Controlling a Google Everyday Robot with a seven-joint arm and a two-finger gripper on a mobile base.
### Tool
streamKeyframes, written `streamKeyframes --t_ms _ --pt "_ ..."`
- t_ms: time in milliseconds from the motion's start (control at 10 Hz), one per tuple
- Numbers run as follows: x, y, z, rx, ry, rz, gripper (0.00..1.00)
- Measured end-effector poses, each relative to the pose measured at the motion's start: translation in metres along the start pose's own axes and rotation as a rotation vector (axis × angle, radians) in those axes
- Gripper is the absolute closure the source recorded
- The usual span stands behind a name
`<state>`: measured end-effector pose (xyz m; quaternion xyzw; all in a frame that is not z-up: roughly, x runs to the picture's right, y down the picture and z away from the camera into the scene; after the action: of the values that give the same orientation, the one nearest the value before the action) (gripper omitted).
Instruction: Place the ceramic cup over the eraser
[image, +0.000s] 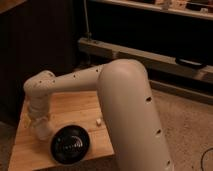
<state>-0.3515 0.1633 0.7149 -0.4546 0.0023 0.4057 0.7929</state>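
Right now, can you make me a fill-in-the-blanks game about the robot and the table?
1. The round bowl on the table is coloured ____.
2. In the picture, the gripper hangs low over the table, just to the ____ of the round bowl.
3. The table's top is made of ____.
Missing words: black; left; wood.
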Motion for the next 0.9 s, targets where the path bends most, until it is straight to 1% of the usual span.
streamKeyframes --t_ms 200,500,900 --pt "-0.003 0.001 0.003 0.011 -0.014 -0.005 0.35" --pt "-0.006 -0.006 0.01 0.037 -0.026 0.013 0.35" --pt "-0.015 -0.026 0.019 0.078 -0.036 0.054 0.35"
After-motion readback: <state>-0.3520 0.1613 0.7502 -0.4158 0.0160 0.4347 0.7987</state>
